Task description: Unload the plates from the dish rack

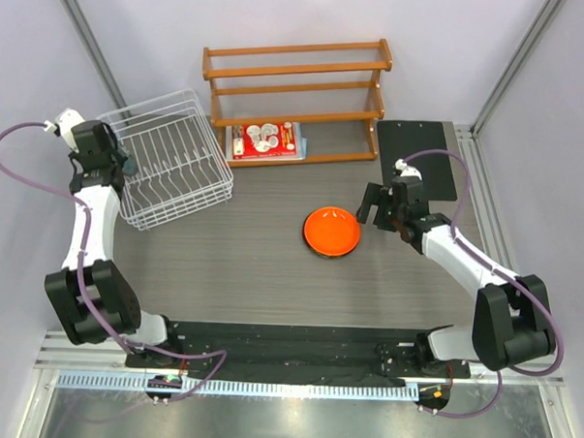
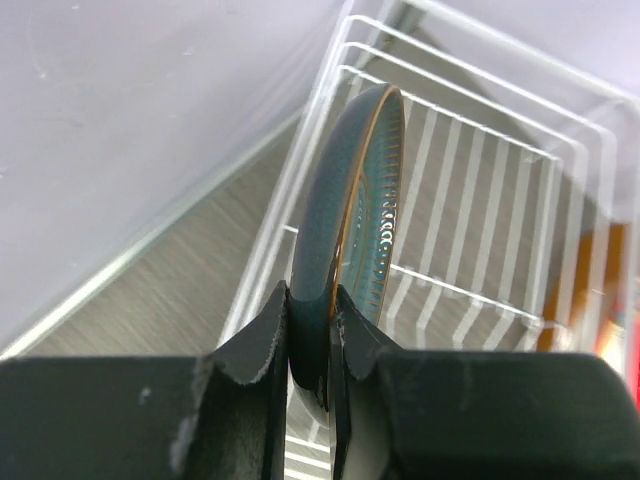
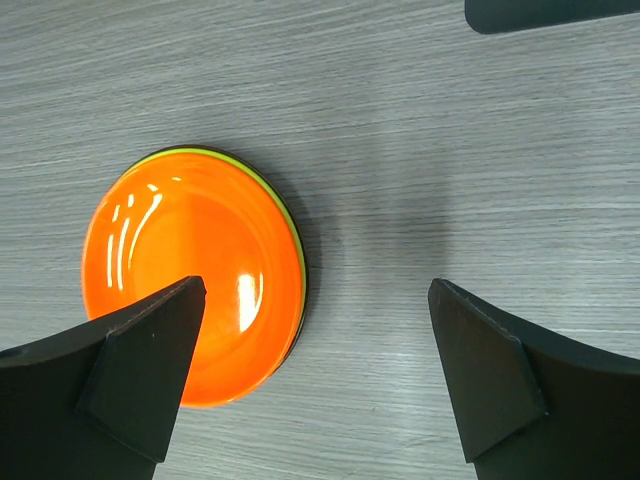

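Grips with the left pincer (image 2: 308, 300), both fingers (image 2: 255, 340) pinched tight across the near rim of the blue-grey plate (image 2: 350, 200). Holds that plate on edge, upright, at the left side of the dish rack (image 2: 455, 62), above its white wires. Cannot tell whether the far edge rests among the tines or hangs free.

Looks like glazed ceramic: stiff, fairly heavy for its size, probably slick under the fingers, apt to chip against wire or bench. Suits just this hold, a squeeze across the thickness of the rim, with the plate hanging in line with the fingers so as not to swing. Calls for a slow carry and a soft set-down.

Further out, to the right of the dish rack and well apart from it, shows the orange plate (image 3: 190, 265) face up on the bench (image 3: 450, 130), atop a lime green plate (image 3: 275, 198) seen only as an edge. Leaves the right pincer (image 3: 318, 290) spread wide and empty, hovering just beside those two, on the side away from the dish rack.
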Tool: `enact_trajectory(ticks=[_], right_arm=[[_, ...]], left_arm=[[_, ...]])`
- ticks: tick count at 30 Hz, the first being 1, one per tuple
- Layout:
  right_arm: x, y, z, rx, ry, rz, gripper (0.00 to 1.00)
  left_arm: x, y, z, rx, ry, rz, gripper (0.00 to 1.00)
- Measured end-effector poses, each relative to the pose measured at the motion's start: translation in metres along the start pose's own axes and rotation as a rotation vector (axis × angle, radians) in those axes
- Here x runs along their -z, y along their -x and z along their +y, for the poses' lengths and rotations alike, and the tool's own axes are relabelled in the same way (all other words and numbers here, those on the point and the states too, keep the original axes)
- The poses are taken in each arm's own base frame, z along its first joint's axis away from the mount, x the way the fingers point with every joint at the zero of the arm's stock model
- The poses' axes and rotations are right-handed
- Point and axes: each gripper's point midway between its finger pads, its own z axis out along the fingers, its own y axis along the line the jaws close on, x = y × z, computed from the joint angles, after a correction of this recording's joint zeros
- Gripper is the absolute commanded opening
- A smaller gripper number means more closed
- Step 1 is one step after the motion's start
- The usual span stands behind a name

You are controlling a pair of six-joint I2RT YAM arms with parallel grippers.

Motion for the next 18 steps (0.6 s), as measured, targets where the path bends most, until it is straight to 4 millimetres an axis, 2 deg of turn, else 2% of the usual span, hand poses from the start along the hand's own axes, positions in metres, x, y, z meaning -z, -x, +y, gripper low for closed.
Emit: enact_trajectory(ticks=[5,7,9,12,15,17,18], right_arm=[[0.012,0.006,0.006,-0.002,0.034,-0.023,1.00],[0.018,0.009,0.013,-0.005,0.071,-0.030,1.00],[0.024,0.011,0.021,-0.008,0.112,-0.034,1.00],[0.031,0.010,0.036,-0.024,0.190,-0.021,1.00],[0.036,0.009,0.054,-0.044,0.275,-0.007,0.99],[0.040,0.008,0.069,-0.057,0.336,0.002,0.99],[0.042,0.008,0.075,-0.062,0.360,0.004,0.99]], left_arm=[[0.031,0.009,-0.027,0.078,-0.172,0.010,0.00],[0.047,0.005,-0.045,0.118,-0.285,0.035,0.00],[0.063,-0.008,-0.065,0.152,-0.395,0.079,0.00],[0.083,-0.043,-0.093,0.184,-0.532,0.168,0.00],[0.105,-0.095,-0.122,0.198,-0.651,0.309,0.00],[0.127,-0.133,-0.141,0.181,-0.721,0.413,0.00],[0.136,-0.144,-0.148,0.177,-0.745,0.446,0.00]])
